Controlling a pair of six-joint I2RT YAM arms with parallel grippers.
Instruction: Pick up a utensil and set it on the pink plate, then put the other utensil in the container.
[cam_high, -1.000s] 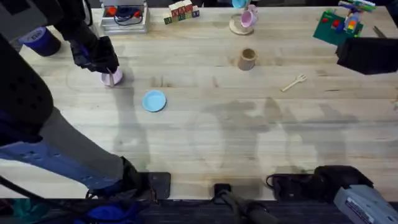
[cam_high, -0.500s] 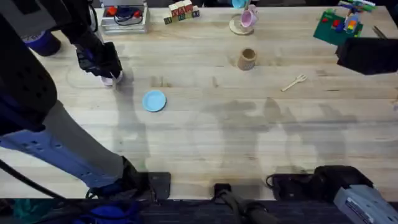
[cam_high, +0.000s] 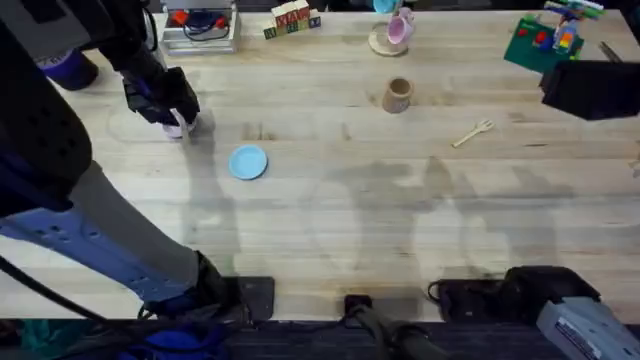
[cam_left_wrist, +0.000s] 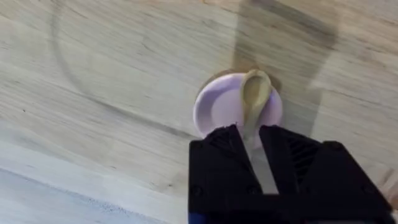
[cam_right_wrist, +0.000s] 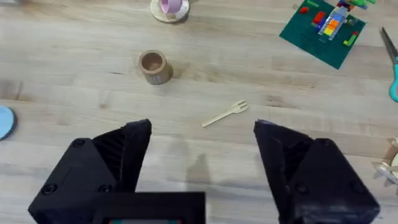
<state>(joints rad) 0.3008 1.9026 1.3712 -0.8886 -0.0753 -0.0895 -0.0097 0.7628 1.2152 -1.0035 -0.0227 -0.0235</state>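
Over the pink plate (cam_left_wrist: 219, 111) at the table's far left, my left gripper (cam_left_wrist: 250, 132) is opening around the thin handle of the wooden spoon (cam_left_wrist: 255, 93). The spoon's oval bowl lies over the plate. From overhead the left gripper (cam_high: 172, 116) hides most of the pink plate (cam_high: 184, 129). The wooden fork (cam_high: 472, 132) lies on the table right of the tan wooden container (cam_high: 397, 95). My right gripper (cam_right_wrist: 202, 140) hangs open and high, short of the fork (cam_right_wrist: 225, 114) and the container (cam_right_wrist: 153, 65), holding nothing.
A light blue plate (cam_high: 248, 161) sits right of the pink one. At the far edge stand a pink mug (cam_high: 398, 30) on a coaster, toy blocks (cam_high: 295, 18), a green brick baseplate (cam_high: 545, 42) and a purple tape roll (cam_high: 62, 66). Scissors (cam_right_wrist: 392, 68) lie far right.
My left gripper has shifted slightly farther over the pink plate with the spoon, so less of the plate shows from overhead. The right arm, fork and container have not moved.
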